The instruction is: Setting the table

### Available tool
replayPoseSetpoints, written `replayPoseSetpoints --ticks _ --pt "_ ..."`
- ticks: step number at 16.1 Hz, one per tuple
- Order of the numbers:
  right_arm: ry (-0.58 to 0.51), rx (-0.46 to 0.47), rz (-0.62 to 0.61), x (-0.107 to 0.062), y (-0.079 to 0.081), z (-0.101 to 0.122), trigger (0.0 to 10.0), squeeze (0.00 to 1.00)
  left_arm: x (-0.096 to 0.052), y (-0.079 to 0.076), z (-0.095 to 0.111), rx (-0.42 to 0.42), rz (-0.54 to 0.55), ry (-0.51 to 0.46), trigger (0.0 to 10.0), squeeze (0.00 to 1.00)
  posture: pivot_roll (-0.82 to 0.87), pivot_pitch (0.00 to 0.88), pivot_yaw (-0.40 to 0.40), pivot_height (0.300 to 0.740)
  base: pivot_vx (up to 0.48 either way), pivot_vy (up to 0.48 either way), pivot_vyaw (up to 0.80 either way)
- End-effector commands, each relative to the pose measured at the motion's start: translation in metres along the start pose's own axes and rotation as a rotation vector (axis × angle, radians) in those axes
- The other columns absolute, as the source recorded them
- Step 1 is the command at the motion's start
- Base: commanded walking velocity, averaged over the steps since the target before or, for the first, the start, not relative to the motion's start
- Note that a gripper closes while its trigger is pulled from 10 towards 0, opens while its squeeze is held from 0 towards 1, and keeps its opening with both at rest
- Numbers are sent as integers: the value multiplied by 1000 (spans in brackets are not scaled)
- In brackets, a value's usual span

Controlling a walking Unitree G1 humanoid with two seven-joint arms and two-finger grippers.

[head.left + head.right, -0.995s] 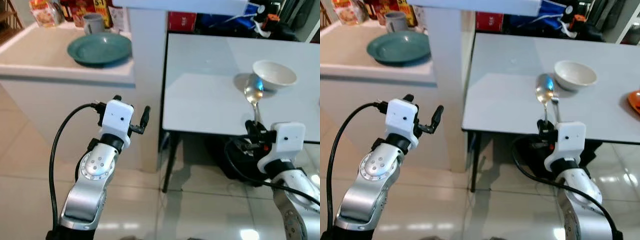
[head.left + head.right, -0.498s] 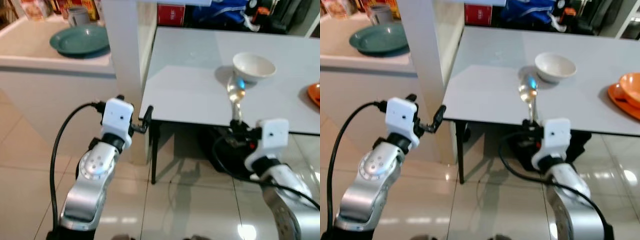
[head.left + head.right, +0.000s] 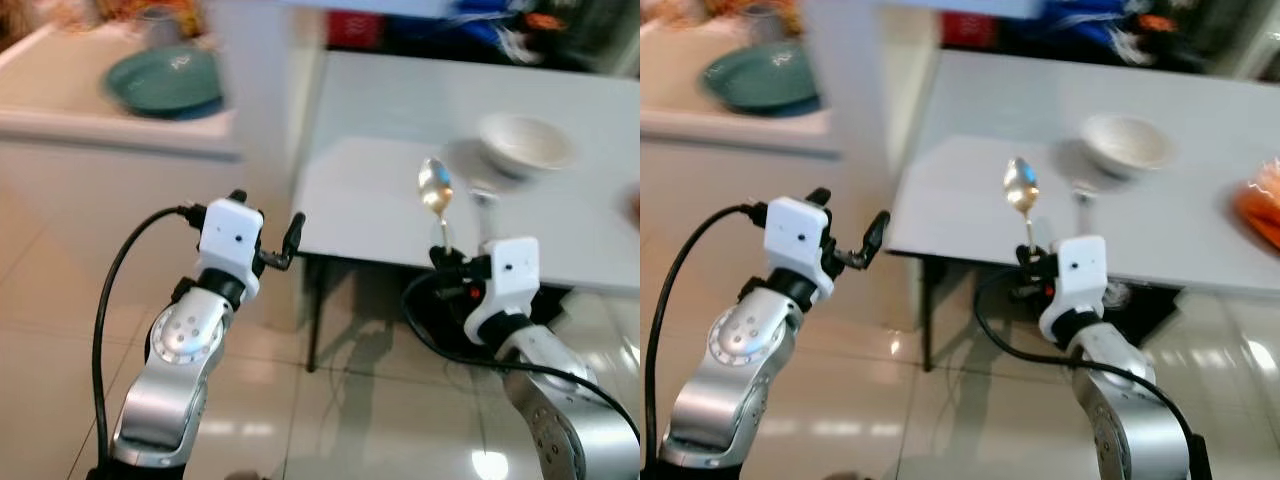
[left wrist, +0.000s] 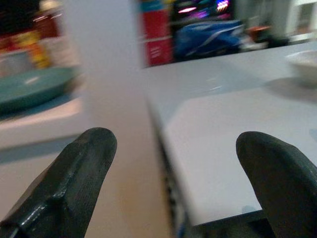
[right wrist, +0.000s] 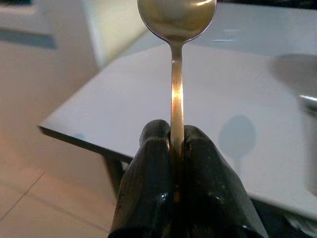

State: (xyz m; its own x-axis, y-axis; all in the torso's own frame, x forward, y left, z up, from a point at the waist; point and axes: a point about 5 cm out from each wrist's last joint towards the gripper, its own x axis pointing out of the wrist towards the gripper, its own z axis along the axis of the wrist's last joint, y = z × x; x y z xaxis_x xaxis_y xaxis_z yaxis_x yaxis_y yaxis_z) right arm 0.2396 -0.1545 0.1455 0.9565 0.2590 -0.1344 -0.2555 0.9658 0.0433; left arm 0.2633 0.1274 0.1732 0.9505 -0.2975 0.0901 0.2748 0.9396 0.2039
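My right gripper [image 3: 447, 262] is shut on the handle of a metal spoon [image 3: 436, 194], which stands upright with its bowl on top, just before the near edge of the white table [image 3: 400, 160]. In the right wrist view the spoon [image 5: 176, 29] rises from between the closed fingers [image 5: 153, 163]. A white bowl [image 3: 525, 143] sits on the table beyond it, blurred. My left gripper [image 3: 268, 228] is open and empty, held up left of the table's near corner; its two fingers [image 4: 74, 173] stand wide apart in the left wrist view.
A white pillar [image 3: 270, 90] stands between the table and a pale counter [image 3: 90, 120] on the left, which bears a teal plate [image 3: 165, 80]. An orange dish [image 3: 1260, 200] lies at the table's right edge. Tiled floor [image 3: 60, 330] spreads below.
The camera has swung and the picture is now blurred. The spoon in my right gripper sits further left against the table, away from the bowl. The left arm holds its pose.
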Motion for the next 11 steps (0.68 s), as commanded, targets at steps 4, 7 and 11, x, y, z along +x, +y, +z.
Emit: replayPoseSetpoints --ticks 4,7,11 --pt "-2 54 0 4 2 1 10000 0 -7 2 -1 11 -5 18 10000 0 25 77 -31 740 323 0 178" --pt "6 53 1 3 3 -1 10000 0 -11 0 -4 22 -28 36 10000 0 26 83 -31 740 306 0 0" --pt "22 53 -52 4 -2 -4 10000 0 -6 -1 -3 10 -31 37 10000 0 22 70 -24 740 0 0 0"
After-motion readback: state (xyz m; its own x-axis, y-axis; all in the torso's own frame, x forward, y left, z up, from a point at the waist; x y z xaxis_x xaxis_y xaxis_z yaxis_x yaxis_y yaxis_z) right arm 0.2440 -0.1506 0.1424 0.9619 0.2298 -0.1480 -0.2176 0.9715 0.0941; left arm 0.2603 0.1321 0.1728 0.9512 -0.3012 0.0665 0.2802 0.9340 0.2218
